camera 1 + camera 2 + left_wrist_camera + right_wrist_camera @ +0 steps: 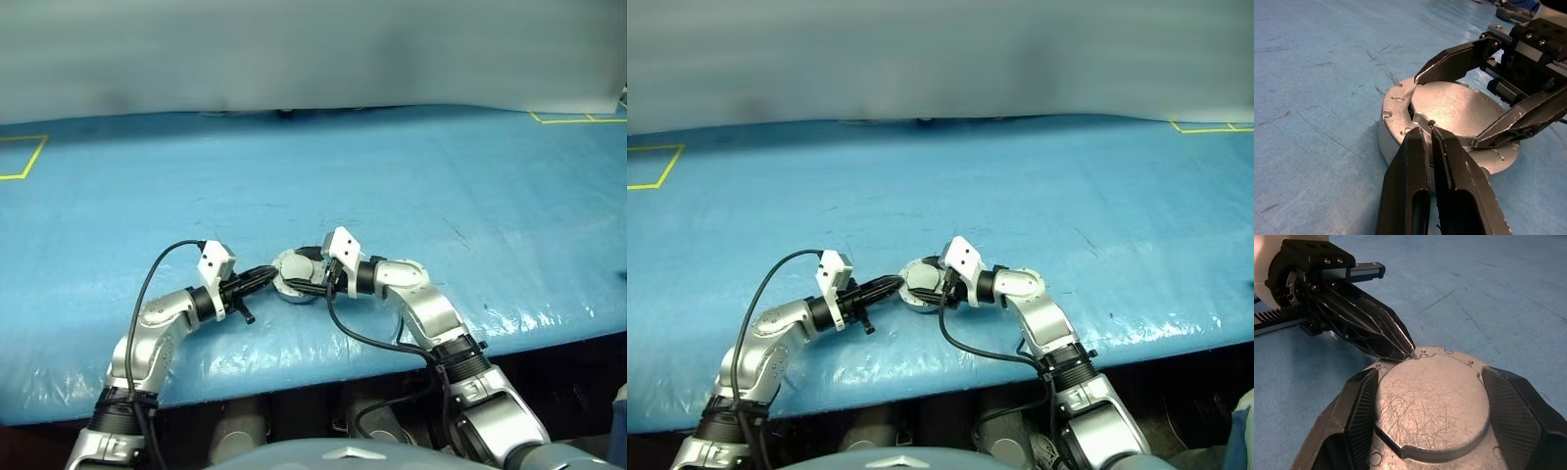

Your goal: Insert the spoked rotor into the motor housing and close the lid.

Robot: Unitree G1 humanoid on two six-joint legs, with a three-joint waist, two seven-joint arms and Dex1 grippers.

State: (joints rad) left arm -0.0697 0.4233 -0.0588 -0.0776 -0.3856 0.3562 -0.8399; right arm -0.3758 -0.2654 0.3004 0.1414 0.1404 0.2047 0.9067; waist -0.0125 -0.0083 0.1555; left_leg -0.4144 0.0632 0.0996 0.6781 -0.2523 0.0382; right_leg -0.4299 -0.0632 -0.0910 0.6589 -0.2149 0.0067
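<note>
Lid [1432,404] sits plain grey face up on the motor housing [1400,142], near the front edge of the blue table [411,176]; scratched cast metal, notched rim, looks rigid, fairly heavy, slick; best taken across its raised round edge. Right gripper [1432,431] straddles the lid, ribbed pads wide apart at its sides, contact unclear; left gripper [1431,134] pinched together, tips touching the lid's rim notch; rotor presumably inside.
</note>
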